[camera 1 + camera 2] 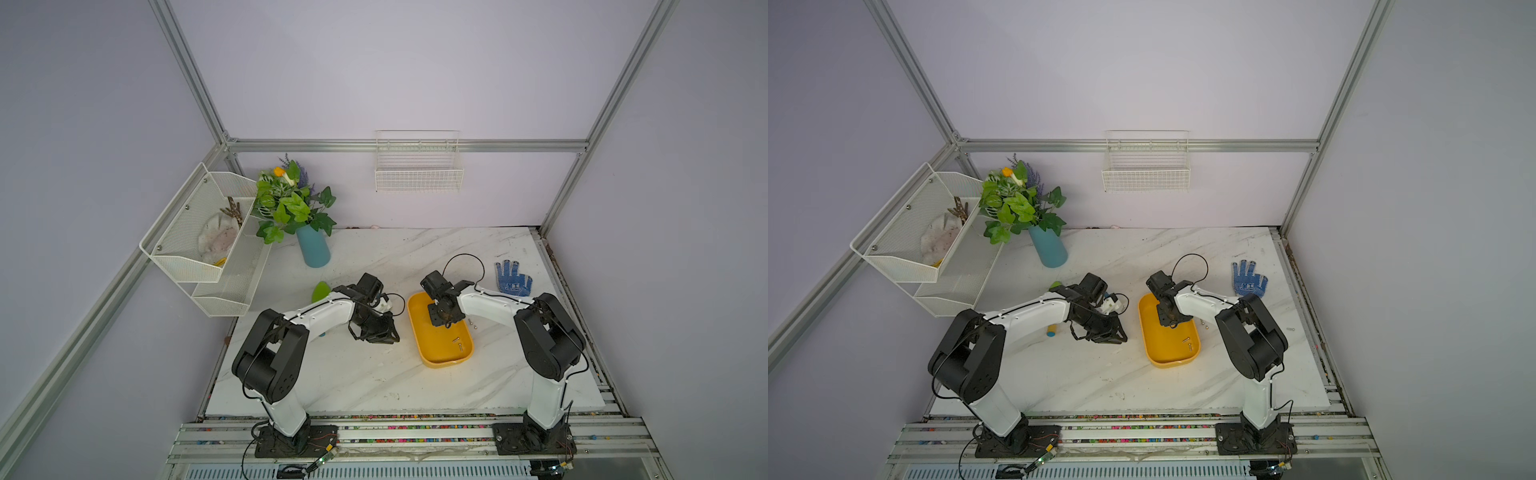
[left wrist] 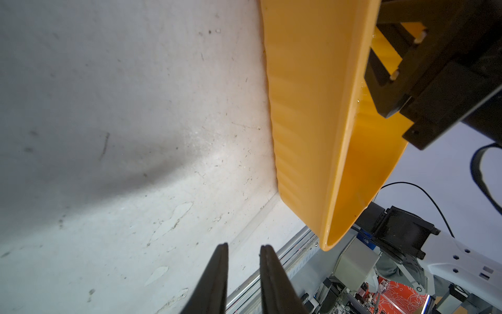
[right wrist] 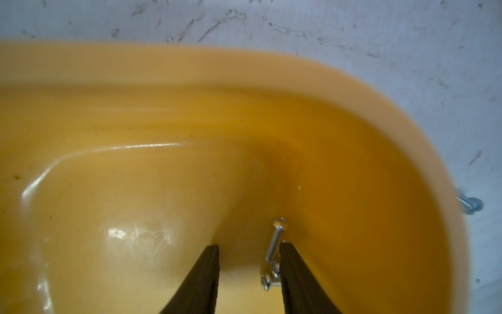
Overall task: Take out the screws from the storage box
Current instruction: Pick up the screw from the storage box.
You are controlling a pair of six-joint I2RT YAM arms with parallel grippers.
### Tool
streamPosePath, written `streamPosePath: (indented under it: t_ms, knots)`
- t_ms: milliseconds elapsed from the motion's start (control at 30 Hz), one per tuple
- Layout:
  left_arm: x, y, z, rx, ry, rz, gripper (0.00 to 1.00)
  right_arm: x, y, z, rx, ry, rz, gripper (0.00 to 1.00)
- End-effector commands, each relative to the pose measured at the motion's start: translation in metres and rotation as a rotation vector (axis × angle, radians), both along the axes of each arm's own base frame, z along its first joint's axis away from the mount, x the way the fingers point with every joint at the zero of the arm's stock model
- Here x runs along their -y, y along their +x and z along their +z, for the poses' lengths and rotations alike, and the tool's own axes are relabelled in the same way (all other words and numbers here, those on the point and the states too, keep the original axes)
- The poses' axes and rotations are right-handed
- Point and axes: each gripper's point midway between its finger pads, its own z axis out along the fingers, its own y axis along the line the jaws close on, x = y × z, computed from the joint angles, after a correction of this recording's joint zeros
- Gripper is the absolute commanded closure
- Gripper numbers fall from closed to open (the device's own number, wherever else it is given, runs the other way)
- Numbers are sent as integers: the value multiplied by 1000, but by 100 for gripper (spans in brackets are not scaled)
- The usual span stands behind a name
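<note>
Right wrist view looks down into the shallow yellow-orange plastic tub; the right gripper is low inside it with its two black fingers spread apart, not squeezing anything. A long thin silver metal screw lies on the tub floor between the jaws, right up against one finger; a small bunch of tiny silver screws sits at its end, beside that same finger. Past the tub's rim one more silver screw lies on the white marble table.

Left wrist view shows the left gripper with a thin gap between its black fingers and nothing in the gap; it hangs over bare table, just beside the tub's outer wall.

In both top views the tub sits on the table between the two arms, nearer the right one. The right gripper points down into the far half of it; two little screws lie in the near half, apart from the gripper. Two more screws lie on the table just beside the tub's right edge, outside it. In a top view another screw lies farther off to the right. The left gripper is near the tub's left side, not touching it.

A blue dotted work glove lies flat behind the right arm; a teal vase of green leaves stands at the back left; a white wire basket hangs on the back wall.
</note>
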Motion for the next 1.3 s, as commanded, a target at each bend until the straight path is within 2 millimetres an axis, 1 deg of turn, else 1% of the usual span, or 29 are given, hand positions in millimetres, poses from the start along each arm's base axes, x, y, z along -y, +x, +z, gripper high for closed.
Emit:
streamPosePath:
  t_ms: [0,133,200,267,333,400,533,567,700,733,867,933,1067,1167,1267]
  knots:
    - [3,8,14,24,-15,-16,74,-7,2,-11,-12,7,9,59]
    - [2,7,13,21,-10,-18,74,-3,3,-16,-15,-1,3,60]
    - [1,7,13,19,-7,-18,74,0,-1,-14,-38,0,-13,60]
    - [1,7,13,19,-7,-16,74,-1,-3,-2,-15,23,-28,59]
    - [1,7,12,18,-5,-15,74,-2,0,9,22,50,-45,58]
    - [2,9,11,15,-6,-15,74,0,0,6,4,28,-46,57]
    - [3,11,14,17,-11,-16,74,3,-6,-11,-47,2,-61,56]
    - [3,11,15,20,-9,-15,74,5,-7,-11,-47,3,-70,56]
    - [1,9,17,21,-2,-21,74,8,-6,4,6,-4,-93,54]
    - [1,9,16,20,-2,-21,74,10,-4,4,16,-7,-96,54]
    - [1,8,14,12,0,-22,74,9,-2,-10,-25,-19,-100,54]
    - [1,8,15,15,-1,-20,74,4,2,-13,-26,-4,-97,54]
    - [-2,7,16,18,9,-22,74,1,5,-16,-37,12,-96,54]
    - [-3,7,13,14,17,-23,74,-4,2,-22,-65,50,-95,54]
    - [-2,8,12,10,19,-21,74,-5,-4,-28,-88,60,-95,55]
